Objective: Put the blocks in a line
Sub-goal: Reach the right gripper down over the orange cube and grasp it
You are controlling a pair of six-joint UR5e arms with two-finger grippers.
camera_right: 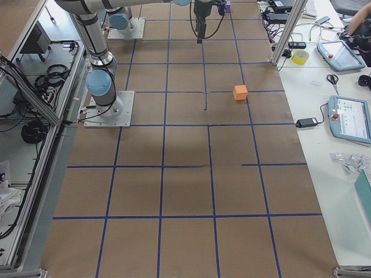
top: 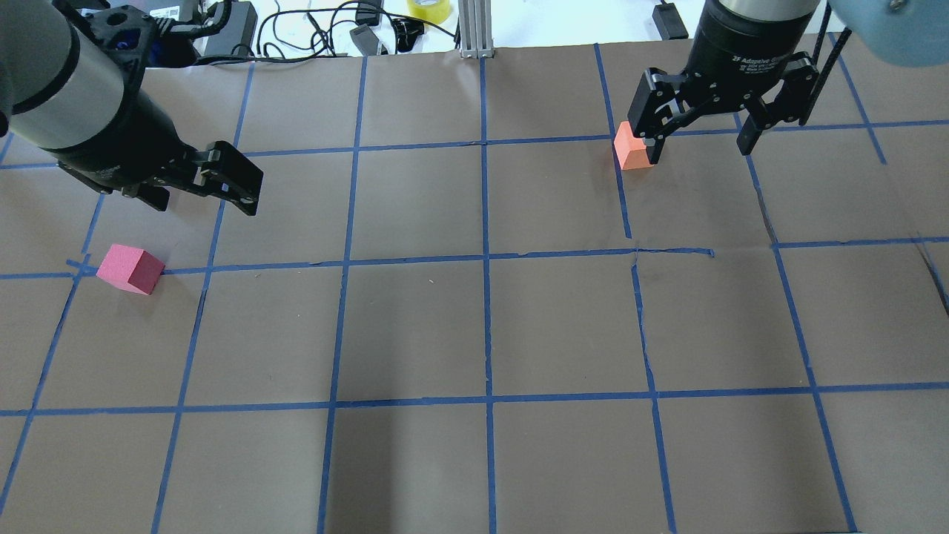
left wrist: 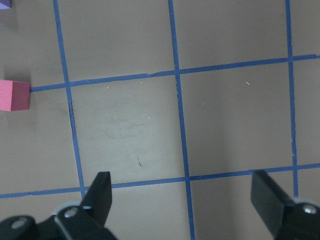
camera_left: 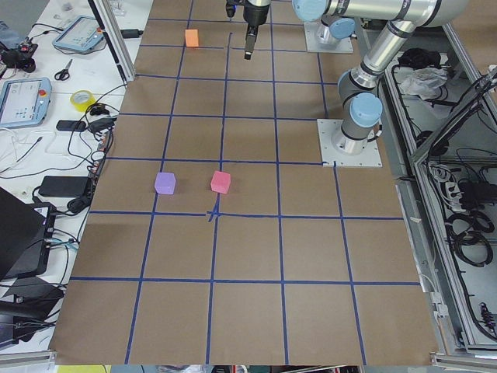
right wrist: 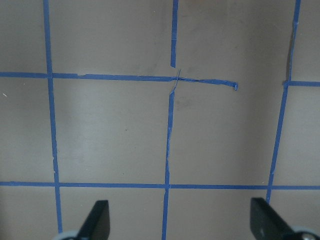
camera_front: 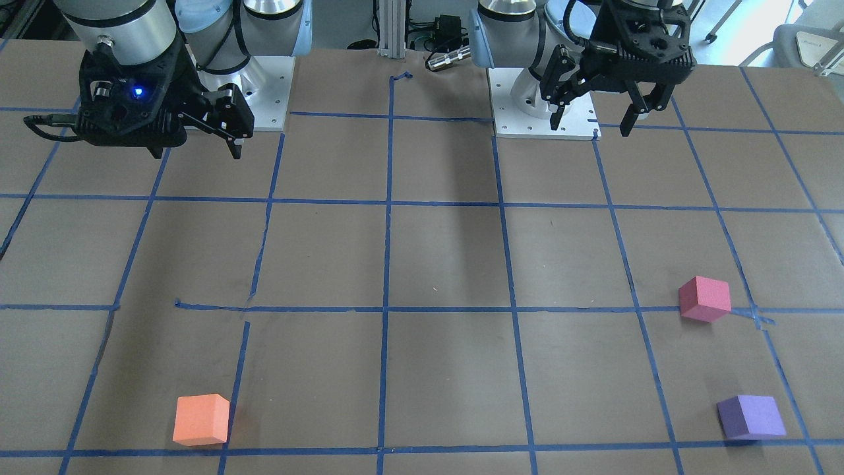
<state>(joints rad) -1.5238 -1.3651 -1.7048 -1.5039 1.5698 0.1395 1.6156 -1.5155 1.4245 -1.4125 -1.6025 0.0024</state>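
The orange block [camera_front: 201, 419] lies on the far side of the table from the robot, on its right; in the overhead view [top: 634, 148] it shows partly behind a finger of my right gripper. The pinkish-red block [camera_front: 704, 298] and the purple block [camera_front: 750, 417] lie on the robot's left. The pinkish-red block also shows in the overhead view [top: 132, 268] and at the left edge of the left wrist view [left wrist: 14, 95]. My left gripper [camera_front: 593, 122] and my right gripper [camera_front: 196, 152] hang open and empty above the table near the bases. Both wrist views show spread fingers [left wrist: 97, 192] [right wrist: 97, 217] over bare paper.
Brown paper with a blue tape grid [camera_front: 386, 310] covers the table. The arm bases [camera_front: 264, 92] stand at the robot's edge. Cables, a tape roll [top: 428, 9] and tablets [camera_right: 348, 119] lie beyond the far edge.
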